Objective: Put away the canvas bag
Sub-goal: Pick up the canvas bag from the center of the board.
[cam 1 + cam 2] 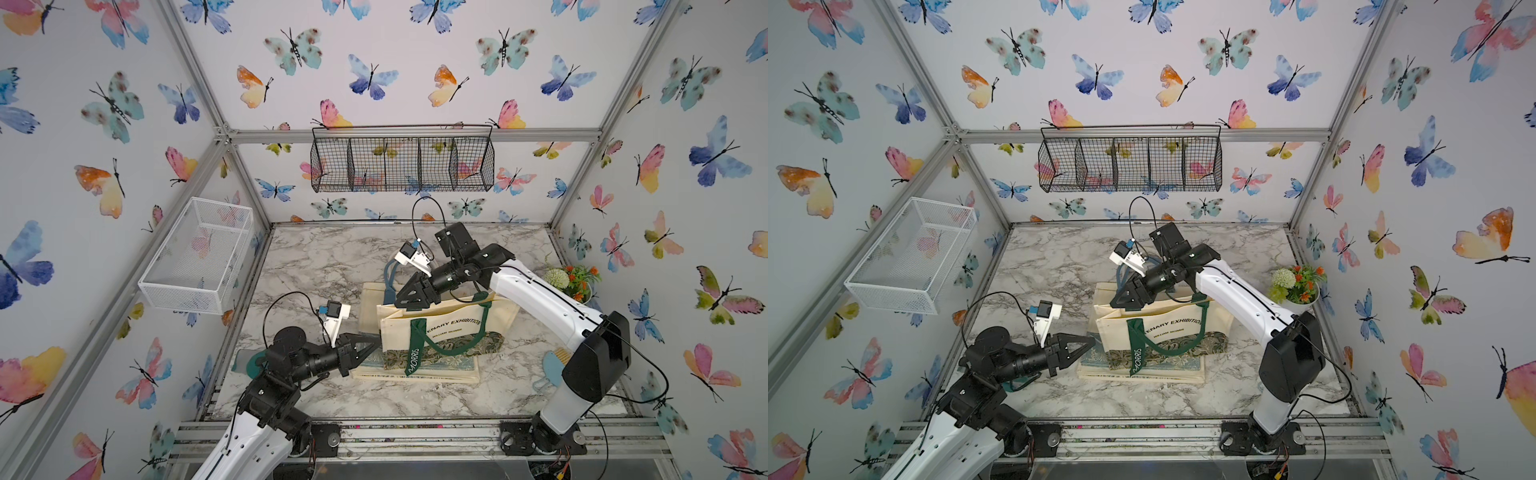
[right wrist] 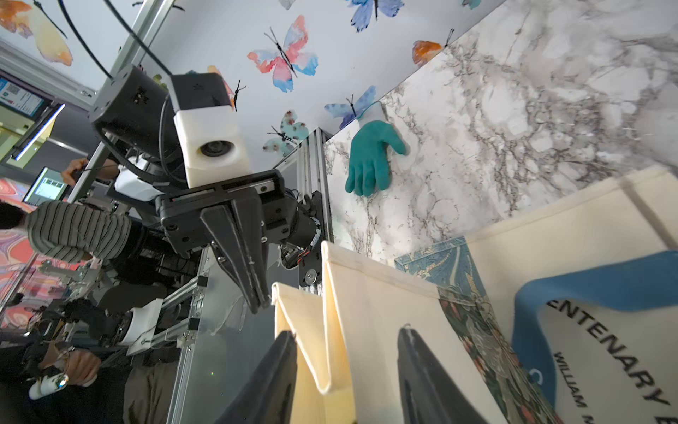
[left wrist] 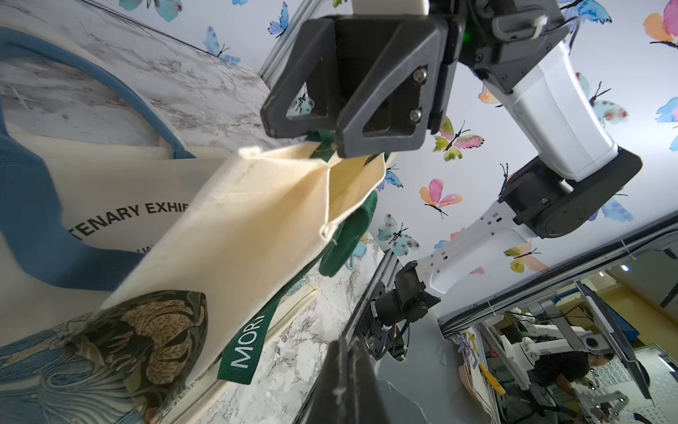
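Note:
A cream canvas bag (image 1: 440,324) (image 1: 1167,328) with green handles (image 1: 417,345) stands half raised in both top views. Its patterned bottom rests on a second, flat bag (image 1: 415,370) with blue handles (image 3: 22,183). My right gripper (image 1: 401,302) (image 2: 348,332) is at the raised bag's top left corner. Its fingers stand well apart, astride the folded top edge. My left gripper (image 1: 376,336) (image 3: 346,339) is shut with nothing in it. Its tip (image 2: 258,306) is just beside the bag's left edge.
A white mesh basket (image 1: 195,257) hangs on the left wall. A black wire basket (image 1: 403,164) hangs on the back wall. A flower pot (image 1: 573,282) stands at the right edge. A teal glove (image 2: 368,158) lies near the left arm's base.

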